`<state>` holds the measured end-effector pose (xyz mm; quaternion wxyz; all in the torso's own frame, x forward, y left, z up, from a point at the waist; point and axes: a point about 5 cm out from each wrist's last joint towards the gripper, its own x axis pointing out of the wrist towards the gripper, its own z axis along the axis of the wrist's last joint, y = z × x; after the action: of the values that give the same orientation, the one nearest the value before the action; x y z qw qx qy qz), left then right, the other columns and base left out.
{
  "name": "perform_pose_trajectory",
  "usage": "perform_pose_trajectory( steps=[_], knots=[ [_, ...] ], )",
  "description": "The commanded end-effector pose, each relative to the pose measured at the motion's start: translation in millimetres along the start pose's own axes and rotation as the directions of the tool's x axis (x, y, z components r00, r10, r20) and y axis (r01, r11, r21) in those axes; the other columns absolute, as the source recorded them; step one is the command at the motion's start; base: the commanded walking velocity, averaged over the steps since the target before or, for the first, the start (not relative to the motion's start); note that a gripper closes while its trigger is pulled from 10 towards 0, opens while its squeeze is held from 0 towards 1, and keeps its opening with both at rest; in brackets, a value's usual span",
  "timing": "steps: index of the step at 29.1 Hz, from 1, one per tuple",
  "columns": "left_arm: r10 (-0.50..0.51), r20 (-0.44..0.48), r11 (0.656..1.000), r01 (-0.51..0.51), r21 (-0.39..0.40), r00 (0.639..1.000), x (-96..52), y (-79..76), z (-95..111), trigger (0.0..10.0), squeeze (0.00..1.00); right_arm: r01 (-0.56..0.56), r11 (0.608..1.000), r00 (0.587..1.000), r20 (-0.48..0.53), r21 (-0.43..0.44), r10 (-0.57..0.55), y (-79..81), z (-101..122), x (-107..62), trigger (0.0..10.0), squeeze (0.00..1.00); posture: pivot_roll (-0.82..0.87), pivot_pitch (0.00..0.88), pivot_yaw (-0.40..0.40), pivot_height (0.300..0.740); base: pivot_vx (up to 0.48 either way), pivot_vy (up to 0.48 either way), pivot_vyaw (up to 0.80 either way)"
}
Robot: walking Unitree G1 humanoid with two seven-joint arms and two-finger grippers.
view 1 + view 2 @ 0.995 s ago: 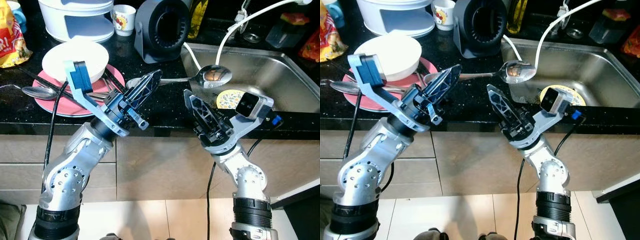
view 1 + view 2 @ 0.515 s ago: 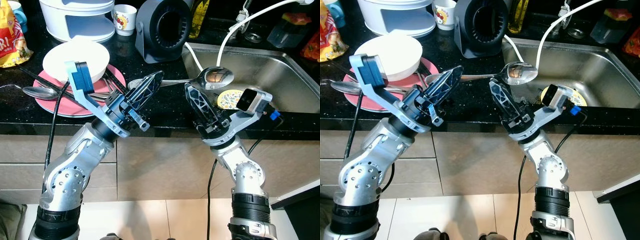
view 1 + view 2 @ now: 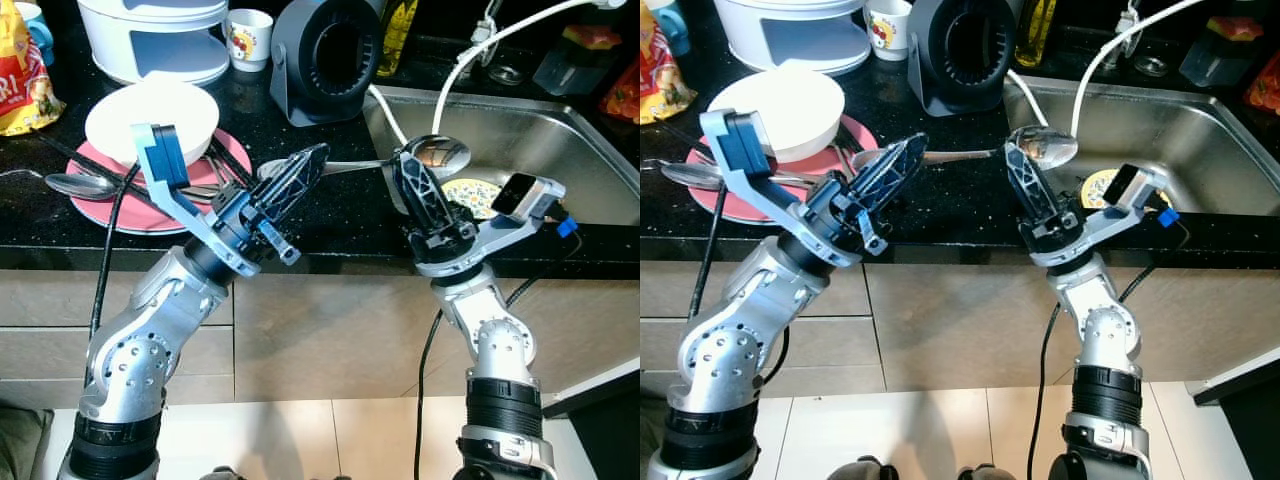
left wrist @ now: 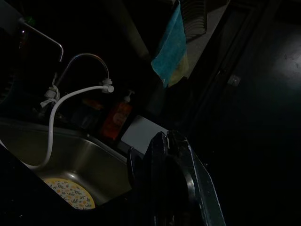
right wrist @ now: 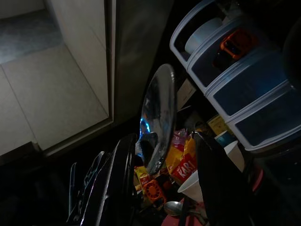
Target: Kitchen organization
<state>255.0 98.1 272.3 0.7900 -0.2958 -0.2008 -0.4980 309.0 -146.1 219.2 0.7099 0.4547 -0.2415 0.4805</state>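
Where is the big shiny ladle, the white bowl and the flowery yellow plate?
ladle (image 3: pixel 432 153), left eye view, on its shiny scoop at the sink's edge.
white bowl (image 3: pixel 150 117), left eye view, on its inside.
yellow plate (image 3: pixel 470 193), left eye view, on its flowery face, down in the sink.

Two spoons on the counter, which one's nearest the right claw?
The big ladle at the sink edge, right beside the right claw; the smaller spoon lies far off by the pink plate.
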Motion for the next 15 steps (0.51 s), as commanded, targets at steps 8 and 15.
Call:
perform_pose_trajectory(
  steps=[8,15],
  knots=[
    [-0.008,-0.014,1.000,0.008,0.005,1.000,-0.4,-2.3,-3.2,10.0,0.00,0.049,0.999,0.997,0.052,-0.008,-0.049,-5.2,5.8,-2.5,0.0,0.00,0.10,0.108,-0.075,0.740,0.000,0.000,0.00],
    [0.005,-0.013,1.000,-0.005,0.013,1.000,-2.5,-0.3,-4.5,10.0,0.00,0.065,0.998,0.995,0.073,-0.001,-0.064,-6.5,8.9,-2.4,0.0,0.00,0.09,0.110,-0.076,0.740,0.000,0.000,0.00]
  ],
)
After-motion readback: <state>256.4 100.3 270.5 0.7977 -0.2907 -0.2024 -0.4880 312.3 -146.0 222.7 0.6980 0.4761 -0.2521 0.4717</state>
